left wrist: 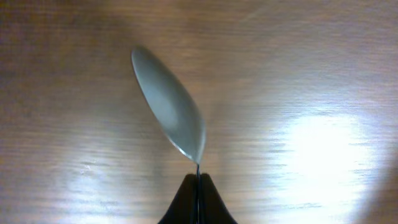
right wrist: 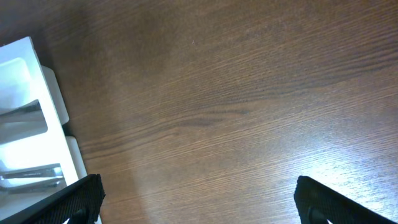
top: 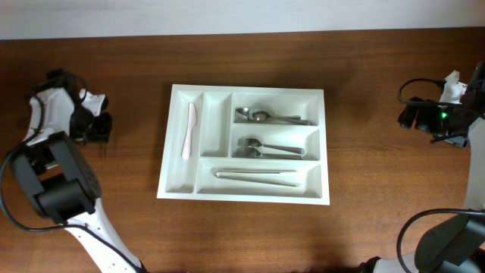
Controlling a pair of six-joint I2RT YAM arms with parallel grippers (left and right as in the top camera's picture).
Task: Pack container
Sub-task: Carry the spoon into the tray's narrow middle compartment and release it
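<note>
The left pincer (left wrist: 198, 186) is clenched on the thin stem of a slim silvery metal spoon (left wrist: 169, 102). Its smooth, dull-shining oval bowl stretches away from the fingers and slants to one side over the brown wood-grain tabletop (left wrist: 323, 74). From above, this pincer (top: 98, 125) sits well left of the large white rectangular plastic cutlery tray (top: 242, 196), level with the tray's far half, so the coming move is a carry rightward.

The tray lies mid-tabletop with its long axis running left to right. Its two narrow compartments sit at the left end and run far to near. The outer one holds a pale, matte plastic knife (top: 187, 130), and the one beside it looks empty. Right of them, three wide compartments run crosswise: glossy steel spoons (top: 273, 117) in the far one, steel forks (top: 265, 149) in the middle, and long slender steel pieces (top: 254, 174) in the near one. The held spoon likely belongs in the far one and would have to be turned crosswise.

The right pincer (top: 413, 115) hangs well right of the tray. Its black jaws are spread wide and empty (right wrist: 199, 208) above bare wood, with the tray's smooth white corner (right wrist: 28, 53) at its view's left edge. It is nearer the spoon compartment, but carries nothing.
</note>
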